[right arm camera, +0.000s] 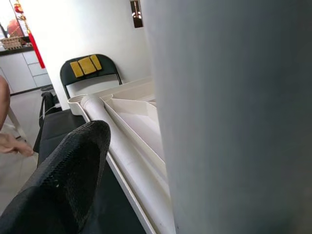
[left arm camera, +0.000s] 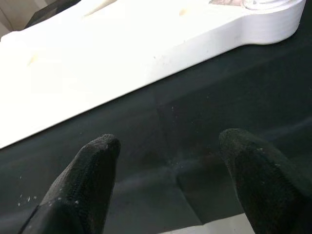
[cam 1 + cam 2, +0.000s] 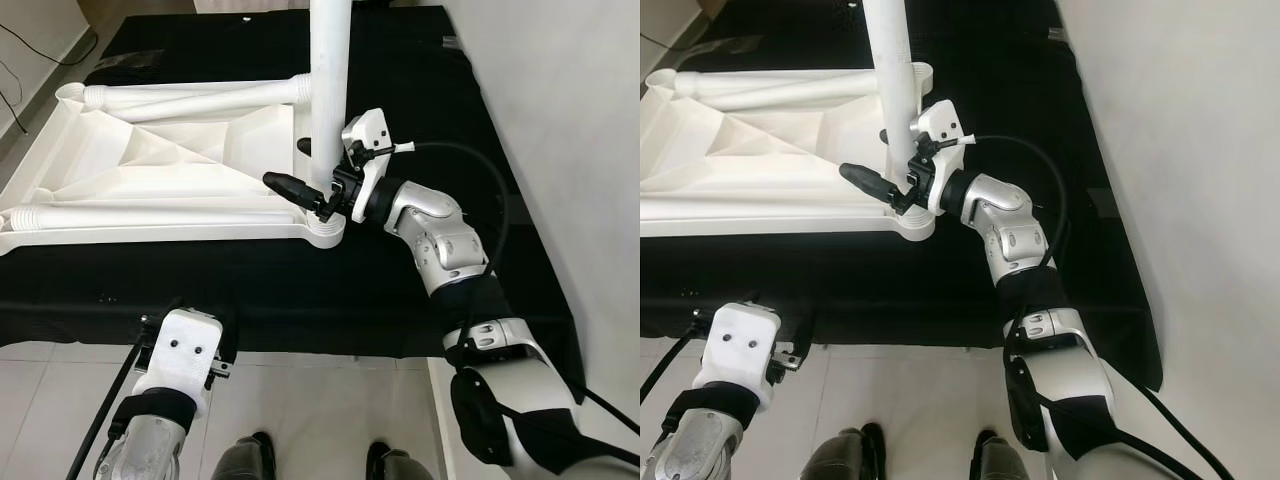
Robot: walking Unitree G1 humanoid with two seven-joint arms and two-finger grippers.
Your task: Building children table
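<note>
A white children's table (image 3: 150, 170) lies upside down on a black cloth (image 3: 300, 280). One white leg (image 3: 328, 90) stands upright in the near right corner socket (image 3: 325, 232). Three more legs lie flat along the frame, two at the far edge (image 3: 190, 97) and one at the near edge (image 3: 150, 215). My right gripper (image 3: 305, 195) reaches in from the right and straddles the upright leg just above the socket. One black finger (image 1: 68, 180) shows with a gap to the leg (image 1: 234, 117), and the other finger is hidden behind it. My left gripper (image 2: 165, 170) hangs open over the cloth's front edge, holding nothing.
A white wall (image 3: 560, 100) runs close along the right of the cloth. The cloth's front edge drops to a tiled floor (image 3: 320, 400), with two dark feet (image 3: 260, 455) below. A black folding chair (image 1: 90, 70) stands beyond the table. A person's hand (image 1: 9, 144) is off to the left.
</note>
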